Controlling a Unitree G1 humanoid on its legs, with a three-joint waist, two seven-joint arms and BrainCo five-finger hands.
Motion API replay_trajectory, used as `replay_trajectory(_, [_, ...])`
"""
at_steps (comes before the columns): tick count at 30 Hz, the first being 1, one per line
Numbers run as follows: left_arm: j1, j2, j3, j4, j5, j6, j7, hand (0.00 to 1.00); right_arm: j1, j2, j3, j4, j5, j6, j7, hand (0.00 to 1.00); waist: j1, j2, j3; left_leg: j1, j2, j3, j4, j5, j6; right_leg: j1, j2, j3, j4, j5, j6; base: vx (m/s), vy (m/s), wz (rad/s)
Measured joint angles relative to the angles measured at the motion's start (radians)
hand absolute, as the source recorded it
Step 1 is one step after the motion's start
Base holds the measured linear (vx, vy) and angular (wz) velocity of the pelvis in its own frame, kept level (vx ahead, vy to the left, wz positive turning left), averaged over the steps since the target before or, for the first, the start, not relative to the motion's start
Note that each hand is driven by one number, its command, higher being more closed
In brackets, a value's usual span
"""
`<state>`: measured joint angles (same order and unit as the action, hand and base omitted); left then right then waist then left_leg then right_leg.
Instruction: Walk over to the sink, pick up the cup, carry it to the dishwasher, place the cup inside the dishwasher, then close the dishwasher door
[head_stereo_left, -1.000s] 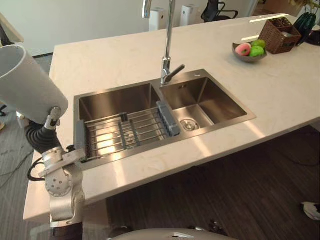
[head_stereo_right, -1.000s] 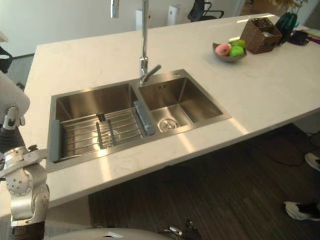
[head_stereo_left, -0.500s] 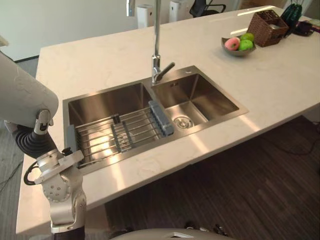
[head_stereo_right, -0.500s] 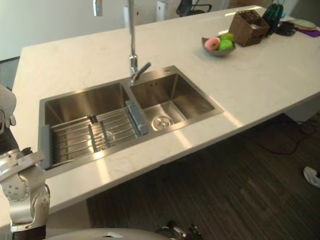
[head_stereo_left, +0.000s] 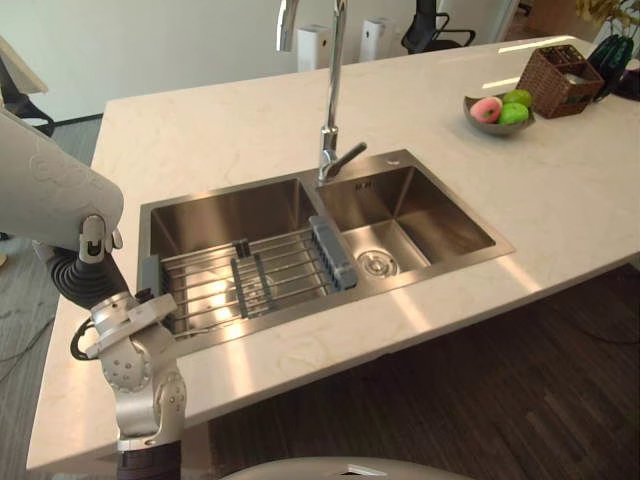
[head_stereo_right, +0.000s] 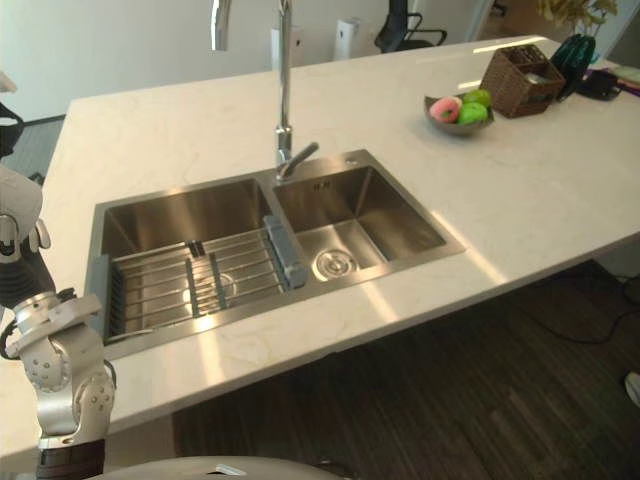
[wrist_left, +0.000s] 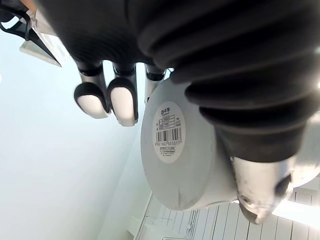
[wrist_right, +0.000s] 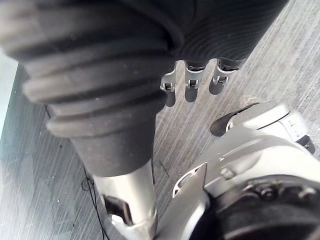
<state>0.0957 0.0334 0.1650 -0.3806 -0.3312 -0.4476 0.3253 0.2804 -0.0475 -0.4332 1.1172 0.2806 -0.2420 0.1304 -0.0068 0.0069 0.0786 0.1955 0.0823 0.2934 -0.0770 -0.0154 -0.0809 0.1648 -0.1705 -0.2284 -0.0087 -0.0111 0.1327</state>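
cup (wrist_left: 170, 165) is gripped in the left hand (wrist_left: 122, 102), fingers wrapped round its wall, long axis tilted mouth up-left, held high just left of the sink (head_stereo_left: 225, 212)

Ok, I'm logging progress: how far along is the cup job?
Done: the cup is out of the sink. In hand: the left hand curls round it; the right hand hangs idle. Left: carrying it to the dishwasher, placing it inside, closing the door.
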Motion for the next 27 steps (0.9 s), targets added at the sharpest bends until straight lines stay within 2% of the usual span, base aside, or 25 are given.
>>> replay_trajectory(3, [0.035,-0.001,0.022,-0.003,0.000,0.000,0.002,1.00,0.002,-0.001,0.001,0.003,-0.014,-0.003,0.000,0.00,-0.003,-0.005,-0.003,-0.025,0.000,-0.050,0.047,-0.026,-0.010,0.013,-0.009,-0.025,0.030,-0.051,-0.011,-0.04,-0.052,0.48])
replay_trajectory(6, [0.078,-0.004,0.030,-0.035,0.001,0.000,0.002,1.00,-0.014,-0.011,0.003,0.003,-0.043,-0.008,0.000,0.00,-0.001,0.004,0.015,-0.186,0.019,-0.175,0.291,-0.104,-0.001,-0.019,-0.025,-0.118,0.167,-0.121,-0.001,-0.02,-0.060,1.02])
replay_trajectory(8, [0.102,-0.003,0.032,-0.078,0.002,-0.011,0.007,1.00,-0.041,-0.039,0.010,0.003,-0.044,-0.013,0.003,0.00,0.012,0.017,0.062,-0.254,0.018,-0.251,0.372,-0.102,-0.008,-0.035,-0.029,-0.173,0.244,-0.163,-0.005,-0.07,-0.068,1.30])
replay_trajectory(9, [0.106,-0.003,0.031,-0.085,0.002,-0.038,0.019,1.00,-0.066,-0.069,0.009,0.002,-0.041,-0.017,0.003,0.00,0.031,0.021,0.099,-0.280,0.017,-0.290,0.389,-0.087,-0.022,-0.043,-0.029,-0.212,0.283,-0.187,-0.011,-0.21,-0.108,1.21])
replay_trajectory(10, [0.120,-0.004,0.031,-0.085,0.003,-0.056,0.035,1.00,-0.093,-0.100,-0.002,0.004,-0.042,-0.020,0.003,0.00,0.053,0.052,0.125,-0.324,0.023,-0.292,0.393,-0.047,-0.040,-0.065,-0.027,-0.245,0.321,-0.210,-0.033,-0.26,-0.118,1.22])
replay_trajectory(11, [0.124,-0.004,0.031,-0.085,0.006,-0.062,0.044,1.00,-0.108,-0.111,-0.007,0.008,-0.042,-0.023,0.002,0.00,0.058,0.048,0.129,-0.350,0.022,-0.279,0.393,-0.011,-0.055,-0.068,-0.025,-0.260,0.331,-0.222,-0.047,-0.32,-0.123,1.48])
replay_trajectory(12, [0.124,-0.003,0.036,-0.086,0.026,-0.071,0.057,1.00,-0.133,-0.122,-0.033,0.033,-0.044,-0.026,0.000,0.00,0.062,0.040,0.138,-0.370,0.002,-0.212,0.272,0.128,-0.068,-0.086,-0.049,-0.318,0.325,-0.229,-0.067,-0.28,-0.065,1.77])
replay_trajectory(13, [0.124,-0.003,0.036,-0.111,0.054,-0.075,0.068,1.00,-0.150,-0.123,-0.092,0.059,-0.055,-0.026,-0.002,0.00,0.068,0.031,0.150,-0.396,0.029,-0.007,0.403,0.029,0.097,-0.096,-0.074,-0.414,0.332,-0.223,-0.084,-0.27,-0.070,1.80])
replay_trajectory(14, [0.124,-0.002,0.039,-0.125,0.054,-0.081,0.063,1.00,-0.151,-0.126,-0.103,0.058,-0.053,-0.024,-0.005,0.00,0.073,0.034,0.151,-0.402,0.056,0.084,0.529,-0.051,0.175,-0.094,-0.080,-0.447,0.331,-0.220,-0.090,-0.22,-0.092,1.69])
replay_trajectory(15, [0.123,-0.003,0.053,-0.144,0.054,-0.098,0.039,1.00,-0.144,-0.130,-0.111,0.042,-0.052,-0.015,-0.006,0.00,0.078,0.036,0.150,-0.361,0.093,0.208,0.702,-0.154,0.218,-0.085,-0.095,-0.511,0.331,-0.219,-0.101,-0.21,-0.163,1.67])
replay_trajectory(16, [0.123,-0.004,0.056,-0.159,0.054,-0.105,0.014,1.00,-0.132,-0.129,-0.117,0.028,-0.050,-0.015,-0.003,0.00,0.071,0.039,0.147,-0.291,0.119,0.264,0.792,-0.200,0.199,-0.072,-0.108,-0.585,0.330,-0.218,-0.107,-0.17,-0.132,1.77])
replay_trajectory(18, [0.125,-0.007,0.045,-0.158,0.054,-0.106,-0.025,1.00,-0.113,-0.131,-0.131,0.022,-0.049,-0.011,0.000,0.00,0.055,0.055,0.125,-0.214,0.148,0.264,0.808,-0.212,0.163,-0.060,-0.119,-0.685,0.331,-0.223,-0.115,-0.10,-0.058,1.93])
replay_trajectory(19, [0.125,-0.027,0.030,-0.156,0.049,-0.109,-0.058,1.00,-0.084,-0.134,-0.137,-0.007,-0.046,0.001,0.002,0.00,0.045,0.086,0.102,-0.145,0.189,0.272,0.751,-0.151,0.140,-0.060,-0.130,-0.778,0.351,-0.233,-0.127,-0.09,-0.002,2.11])
replay_trajectory(20, [0.125,-0.042,0.025,-0.153,0.049,-0.112,-0.071,1.00,-0.075,-0.138,-0.139,-0.013,-0.045,0.004,0.002,0.00,0.043,0.099,0.094,-0.115,0.202,0.290,0.701,-0.078,0.156,-0.060,-0.144,-0.811,0.375,-0.240,-0.130,-0.11,0.099,2.19])
replay_trajectory(21, [0.123,-0.062,0.013,-0.138,0.047,-0.120,-0.086,1.00,-0.062,-0.144,-0.139,-0.020,-0.045,0.009,0.002,0.00,0.035,0.108,0.086,-0.105,0.186,0.315,0.640,-0.086,0.149,-0.059,-0.191,-0.842,0.422,-0.246,-0.129,-0.10,0.134,2.00])
replay_trajectory(22, [0.116,-0.075,-0.014,-0.111,0.037,-0.123,-0.101,1.00,-0.035,-0.137,-0.138,-0.032,-0.044,0.017,0.002,0.00,0.026,0.095,0.076,-0.100,0.168,0.388,0.611,-0.089,0.177,-0.041,-0.247,-0.860,0.488,-0.234,-0.142,-0.15,0.221,2.86])
replay_trajectory(23, [0.113,-0.100,-0.053,-0.068,-0.007,-0.138,-0.128,1.00,0.007,-0.142,-0.129,-0.046,-0.040,0.033,0.002,0.00,0.000,0.083,0.067,-0.052,0.111,0.432,0.507,-0.082,0.192,-0.064,-0.396,-0.909,0.770,-0.238,-0.224,-0.16,0.240,2.42])
replay_trajectory(24, [0.109,-0.099,-0.048,-0.060,-0.026,-0.146,-0.137,1.00,-0.005,-0.143,-0.130,-0.039,-0.037,0.040,0.000,0.00,0.001,0.110,0.064,-0.030,0.127,0.437,0.443,-0.103,0.202,-0.100,-0.360,-0.922,0.781,-0.275,-0.169,-0.17,0.230,1.68])
replay_trajectory(25, [0.083,-0.092,-0.030,-0.071,-0.064,-0.166,-0.141,1.00,-0.042,-0.123,-0.128,-0.038,-0.030,0.053,-0.001,0.00,0.007,0.135,0.068,-0.021,0.173,0.472,0.404,-0.155,0.152,-0.171,-0.232,-0.943,0.631,-0.324,-0.134,-0.26,0.111,1.35])
replay_trajectory(26, [0.005,-0.045,-0.060,-0.040,-0.081,-0.180,-0.171,1.00,-0.049,-0.065,-0.084,-0.058,-0.029,0.061,-0.003,0.00,-0.024,0.096,0.080,-0.025,0.202,0.497,0.400,-0.231,0.052,-0.156,-0.118,-1.002,0.338,-0.121,-0.205,-0.22,0.042,1.45])
replay_trajectory(27, [0.003,-0.053,-0.101,-0.012,-0.081,-0.169,-0.190,1.00,-0.047,-0.072,-0.075,-0.055,-0.024,0.080,-0.006,0.00,-0.022,0.098,0.072,-0.011,0.199,0.487,0.347,-0.232,0.014,-0.142,-0.119,-1.065,0.346,-0.108,-0.220,-0.24,0.111,1.86])
